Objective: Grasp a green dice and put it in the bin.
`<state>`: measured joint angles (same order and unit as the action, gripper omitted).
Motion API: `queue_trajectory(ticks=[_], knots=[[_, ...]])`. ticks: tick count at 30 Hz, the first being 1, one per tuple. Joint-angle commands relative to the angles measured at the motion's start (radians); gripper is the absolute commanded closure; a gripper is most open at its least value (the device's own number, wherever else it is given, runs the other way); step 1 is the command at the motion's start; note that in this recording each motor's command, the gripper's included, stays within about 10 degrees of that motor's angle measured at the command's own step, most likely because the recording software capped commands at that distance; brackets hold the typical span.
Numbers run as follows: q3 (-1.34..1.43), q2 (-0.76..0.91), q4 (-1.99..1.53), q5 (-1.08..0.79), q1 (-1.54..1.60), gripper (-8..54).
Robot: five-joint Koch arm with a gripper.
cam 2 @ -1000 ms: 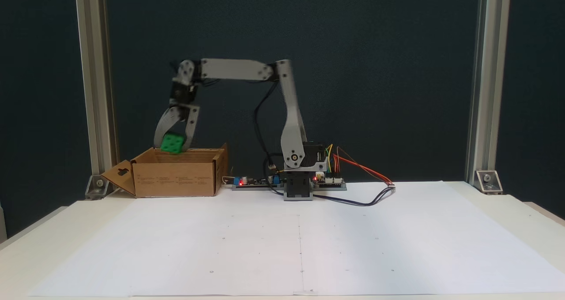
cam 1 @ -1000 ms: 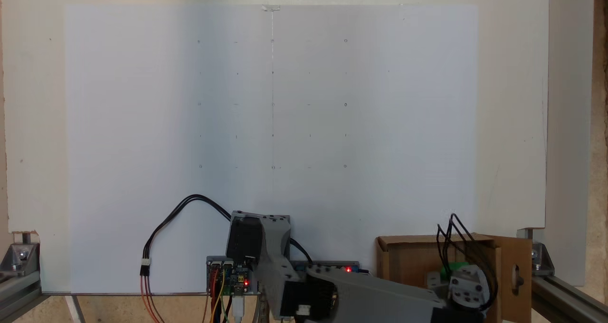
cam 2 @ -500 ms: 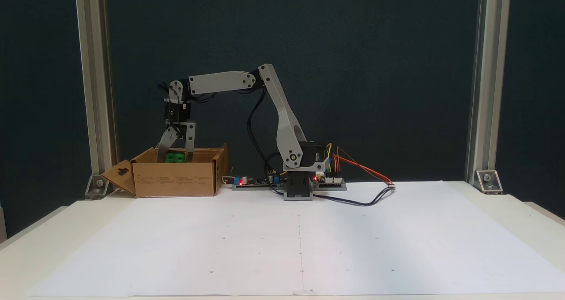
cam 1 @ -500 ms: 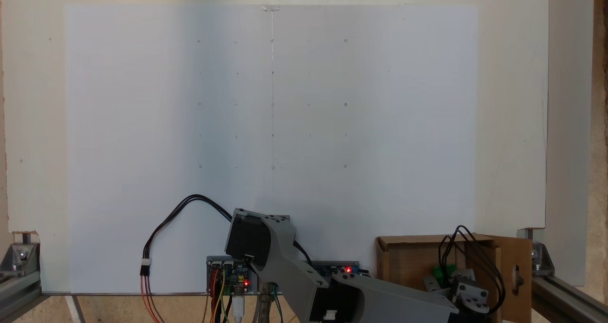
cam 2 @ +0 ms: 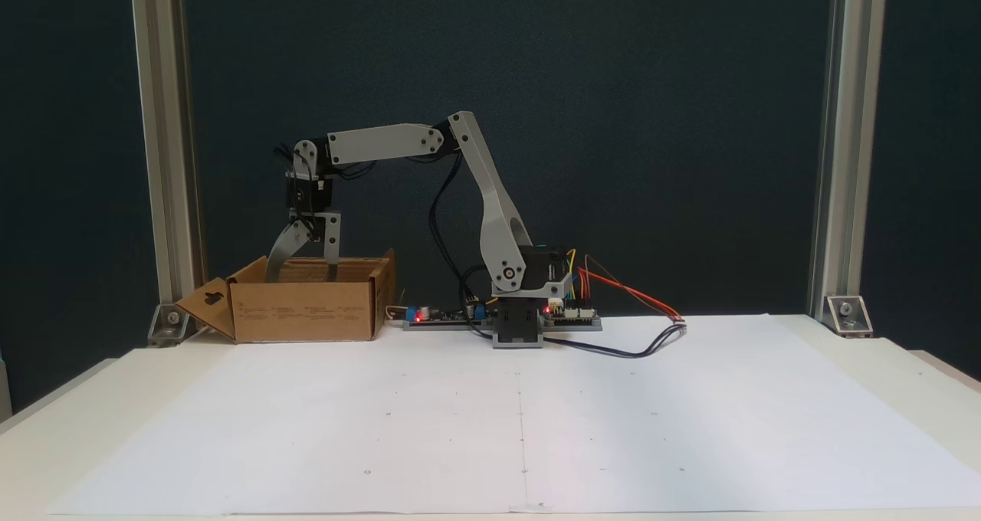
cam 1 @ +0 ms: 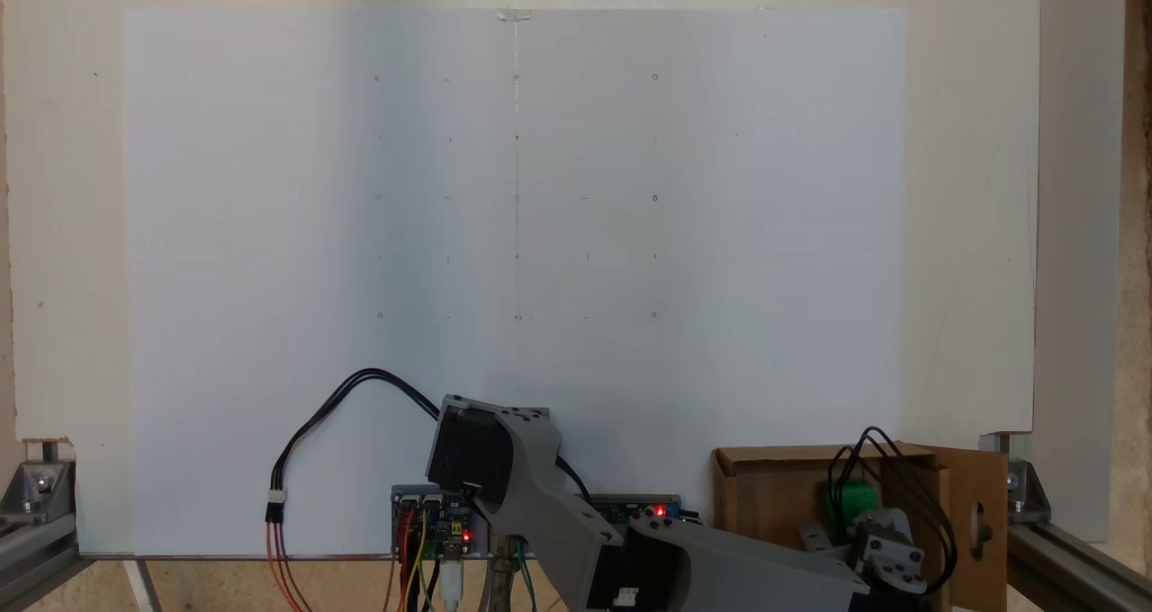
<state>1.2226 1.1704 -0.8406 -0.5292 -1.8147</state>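
Note:
The green dice (cam 1: 851, 499) lies inside the bin (cam 1: 781, 455), partly behind the arm's black cables. From the side, the bin (cam 2: 303, 310) is a brown cardboard box at the table's back left, and its walls hide the dice. My gripper (cam 2: 300, 275) hangs straight down over the bin, open, with both fingertips dipped just below the rim and nothing between them. The bin's slotted side flap (cam 2: 205, 302) sticks out to the left.
The arm's base and circuit boards with red lights (cam 2: 536, 314) stand right of the bin. Black and coloured cables (cam 2: 636, 329) trail onto the white paper sheet (cam 2: 521, 421). Aluminium posts (cam 2: 165, 161) frame the back corners.
The arm lowered the gripper into the bin, then the jaws spread and let go of the dice. The dice dropped below the rim.

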Motion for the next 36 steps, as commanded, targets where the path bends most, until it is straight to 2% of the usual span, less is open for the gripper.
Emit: queue_trajectory(ticks=[1,7,12,18,24,26,33,36], knots=[[-0.055,0.055,0.006,-0.066,-0.017,9.3],[-0.095,0.245,0.0,0.107,-0.005,9.4],[-0.106,0.379,-0.06,0.23,0.132,9.3],[-0.106,0.454,-0.152,0.334,0.42,9.3],[-0.083,0.526,-0.298,0.35,0.772,9.1],[-0.049,0.549,-0.298,0.373,0.904,6.8],[-0.026,0.558,-0.296,0.515,1.345,5.8],[0.009,0.565,-0.288,0.574,1.532,3.5]])
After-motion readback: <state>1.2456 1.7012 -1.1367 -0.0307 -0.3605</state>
